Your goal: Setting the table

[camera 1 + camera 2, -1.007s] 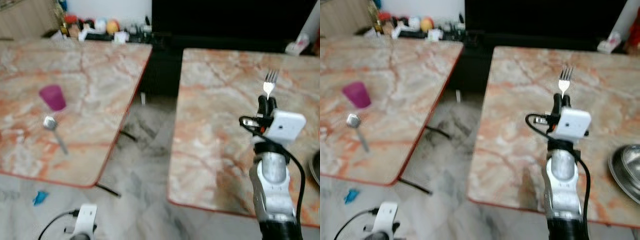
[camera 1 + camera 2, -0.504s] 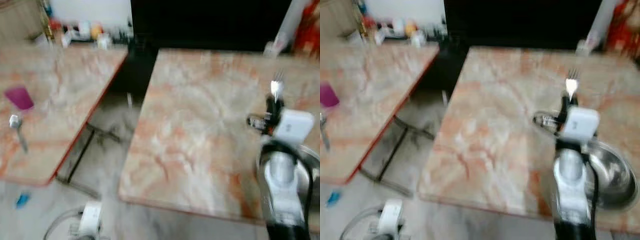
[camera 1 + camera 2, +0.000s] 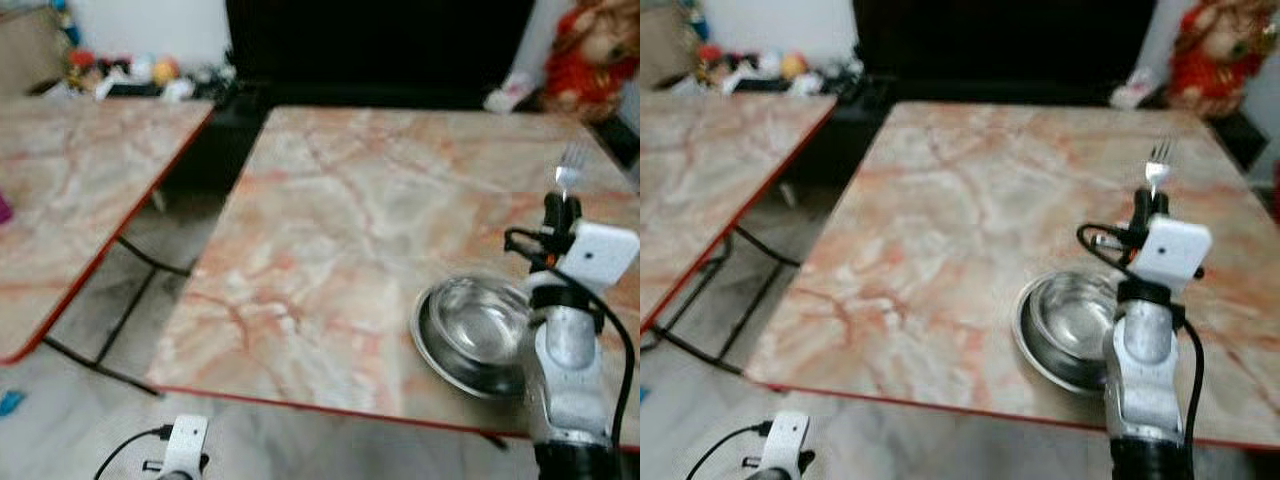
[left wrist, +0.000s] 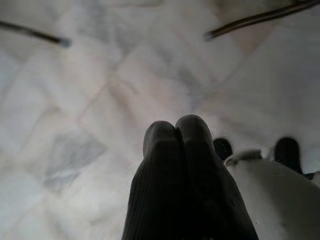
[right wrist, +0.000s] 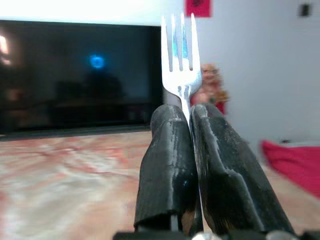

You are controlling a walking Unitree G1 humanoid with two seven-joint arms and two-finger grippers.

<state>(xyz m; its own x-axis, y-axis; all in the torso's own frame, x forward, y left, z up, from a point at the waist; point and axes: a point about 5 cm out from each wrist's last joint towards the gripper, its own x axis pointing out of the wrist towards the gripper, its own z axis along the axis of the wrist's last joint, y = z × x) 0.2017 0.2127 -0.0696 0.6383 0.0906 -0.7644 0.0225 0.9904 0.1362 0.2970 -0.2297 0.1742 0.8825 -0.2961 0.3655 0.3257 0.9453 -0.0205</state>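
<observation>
Head views: right end effector (image 3: 560, 205) is clamped on a steel fork's (image 3: 571, 160) handle, tines forward, above the marble-patterned worktop (image 3: 350, 220) just right of a metal bowl (image 3: 475, 335). Fork looks light, stiff, slick; the handle is the right hold. Right wrist: fingers (image 5: 220, 170) pinch the neck. Left wrist: left end effector (image 4: 177, 145) is closed over pale floor tiles (image 4: 75, 125).

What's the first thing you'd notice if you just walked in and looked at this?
The fork points forward and slightly up, tines first, pinched in the right gripper above the marble table. Next comes the shiny metal bowl near the table's front edge, just left of that arm. At the far right corner behind the table sits a red figurine.
</observation>
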